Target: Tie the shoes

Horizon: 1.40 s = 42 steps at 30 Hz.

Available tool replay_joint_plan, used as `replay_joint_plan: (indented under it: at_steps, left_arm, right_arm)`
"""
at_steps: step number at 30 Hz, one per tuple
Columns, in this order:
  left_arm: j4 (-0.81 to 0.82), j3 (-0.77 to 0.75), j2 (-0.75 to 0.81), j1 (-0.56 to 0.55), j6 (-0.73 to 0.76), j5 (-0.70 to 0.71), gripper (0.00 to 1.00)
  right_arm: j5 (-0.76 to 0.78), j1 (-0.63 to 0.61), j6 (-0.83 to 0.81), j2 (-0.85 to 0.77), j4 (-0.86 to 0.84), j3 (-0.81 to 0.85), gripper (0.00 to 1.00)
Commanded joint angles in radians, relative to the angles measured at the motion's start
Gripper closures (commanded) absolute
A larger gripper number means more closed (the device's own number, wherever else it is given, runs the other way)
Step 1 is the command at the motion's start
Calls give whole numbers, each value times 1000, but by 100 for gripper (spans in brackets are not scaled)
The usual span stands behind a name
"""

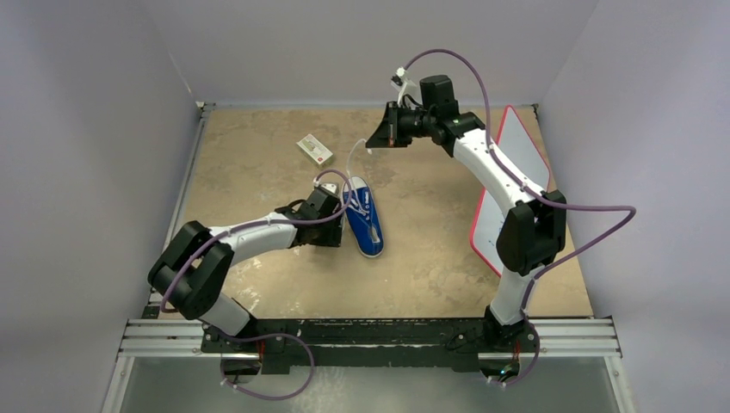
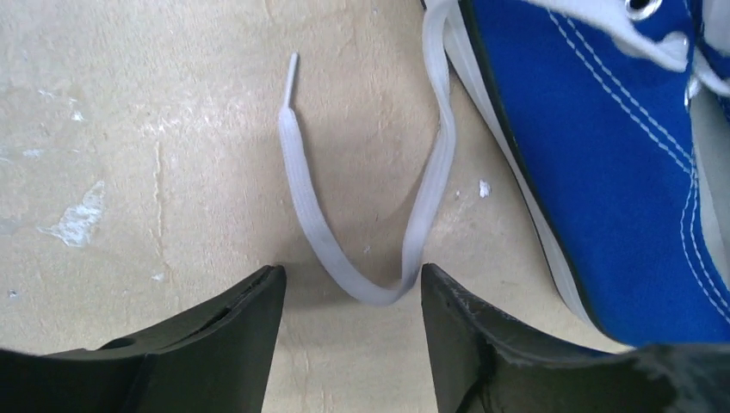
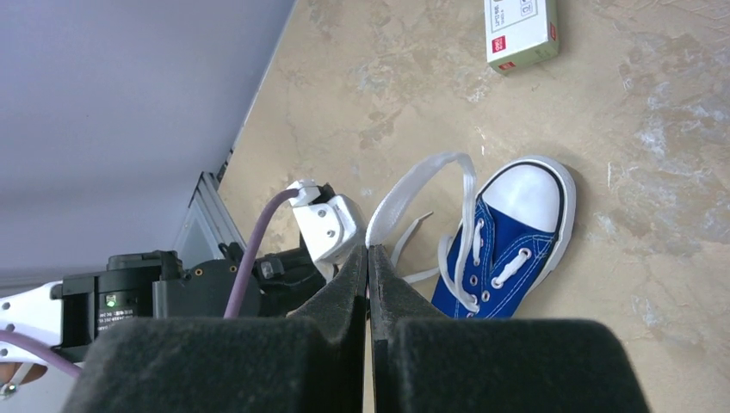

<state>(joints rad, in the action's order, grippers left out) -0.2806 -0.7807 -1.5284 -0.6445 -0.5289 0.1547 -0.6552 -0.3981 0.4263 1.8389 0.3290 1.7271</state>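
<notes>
A blue canvas sneaker with a smooth white rubber toe cap lies near the middle of the mottled tan counter, toe toward the far edge. The left gripper, jaws spread, frames a flat woven lace curled in a U beside the sole. The right gripper, jaws pressed together, pinches the other lace, which rises from the shoe.
</notes>
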Motion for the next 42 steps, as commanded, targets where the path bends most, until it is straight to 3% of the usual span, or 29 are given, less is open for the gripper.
replay_joint_plan:
  at_steps: [1,6,19,27,32,37,38,42]
  left_arm:
    - [-32,-38,-54,-2,24,116,53]
    - [-53,-75,35,-3,55,94,99]
    - [-220,-70,413,-2,33,-213,100]
    - [-229,-122,486,-3,40,-359,100]
    - [-238,-165,524,-2,72,-386,100]
    - [-181,-175,567,-3,84,-385,100]
    - [-160,-173,573,-2,84,-386,100]
    - [-117,-192,562,-3,86,-339,100]
  right_arm:
    - [-44,2,0,-47,-46,-12,100]
    - [-47,2,4,-40,-51,-19,100]
    - [38,-93,-15,98,-58,48,100]
    - [48,-241,-51,209,-8,86,100]
    - [41,-333,-84,229,19,77,100]
    - [28,-348,-54,204,7,54,100]
    - [18,-348,-51,202,13,57,99]
    - [10,-323,-46,178,104,79,55]
